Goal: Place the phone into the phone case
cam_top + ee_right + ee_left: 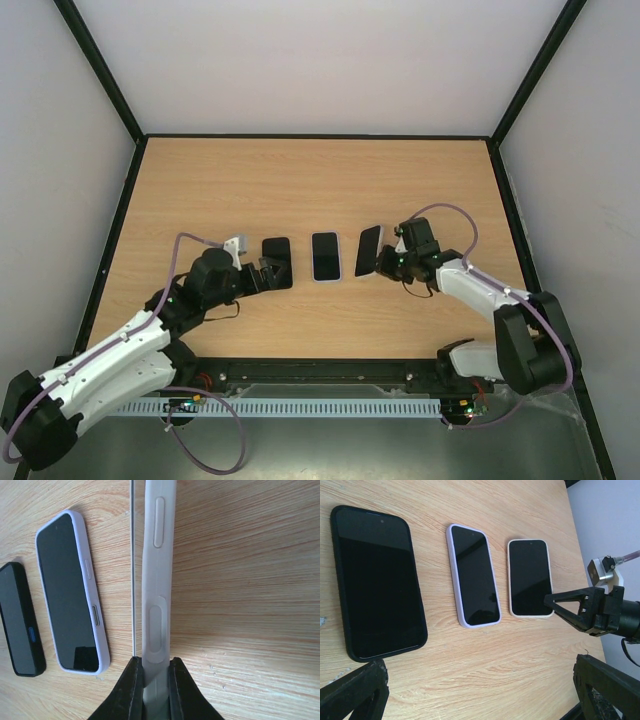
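Three phones lie in a row mid-table. The right one is a dark-screened phone in a white phone case [368,250], tipped up on its long edge. My right gripper [384,262] is shut on the near end of that white case [159,570], fingers either side of its button edge [153,662]. In the left wrist view the white-cased phone [530,577] shows its screen, with a right finger [572,607] at its corner. My left gripper [266,273] is open beside the black-cased phone [278,262], with only bare table between its fingers [355,692].
A lavender-cased phone [326,256] lies flat between the other two, close to the white case [72,592]. The black-cased phone [377,582] lies flat at the left. Black frame rails and white walls border the wooden table [320,180].
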Controlling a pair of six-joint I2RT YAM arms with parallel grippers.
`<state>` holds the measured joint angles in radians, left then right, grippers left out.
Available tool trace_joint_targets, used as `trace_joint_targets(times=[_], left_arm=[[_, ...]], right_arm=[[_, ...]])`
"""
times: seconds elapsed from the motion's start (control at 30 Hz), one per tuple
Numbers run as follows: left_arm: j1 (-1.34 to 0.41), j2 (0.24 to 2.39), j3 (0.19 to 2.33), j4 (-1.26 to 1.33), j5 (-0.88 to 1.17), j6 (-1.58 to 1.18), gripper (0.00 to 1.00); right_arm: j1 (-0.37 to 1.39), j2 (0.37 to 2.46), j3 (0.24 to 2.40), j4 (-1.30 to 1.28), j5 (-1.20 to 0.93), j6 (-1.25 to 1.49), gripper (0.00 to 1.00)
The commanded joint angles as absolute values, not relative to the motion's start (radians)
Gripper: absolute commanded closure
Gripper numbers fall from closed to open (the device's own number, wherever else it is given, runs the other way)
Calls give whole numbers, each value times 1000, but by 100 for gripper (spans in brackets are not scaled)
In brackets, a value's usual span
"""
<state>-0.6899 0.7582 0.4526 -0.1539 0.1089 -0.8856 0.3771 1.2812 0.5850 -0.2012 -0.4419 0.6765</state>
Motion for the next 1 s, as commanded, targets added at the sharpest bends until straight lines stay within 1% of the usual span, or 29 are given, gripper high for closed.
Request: trace_joint_targets(times=[0.0,0.17,0.27,0.33,0.43,0.53,0.6,0.67,0.77,0.97], left_arm=[[-673,752,437,-175,115,-874,1],[-666,769,462,-206,100,-871,1],[-663,769,468,-217,86,-876,0],[-663,764,472,-216,86,-883,1],[-661,754,486,-228,72,-894,1],[-661,746,503,-247,52,-901,1],[-660,745,525,-271,30,-899,1],[-658,745,554,-308,1,-889,1],[-657,745,602,-364,-50,-893,1],[-657,743,722,-466,-121,-862,1]], right_arm=[[311,1352,600,-152,-446,638,92],[289,1406,605,-163,-386,638,86],[288,1417,612,-178,-341,640,84],[287,1416,620,-197,-315,646,80],[287,1393,627,-226,-287,656,69],[288,1343,629,-248,-268,660,55],[288,1311,640,-268,-258,657,43],[288,1279,659,-295,-259,648,28],[287,1216,686,-333,-267,640,3],[287,1060,745,-380,-315,639,2]])
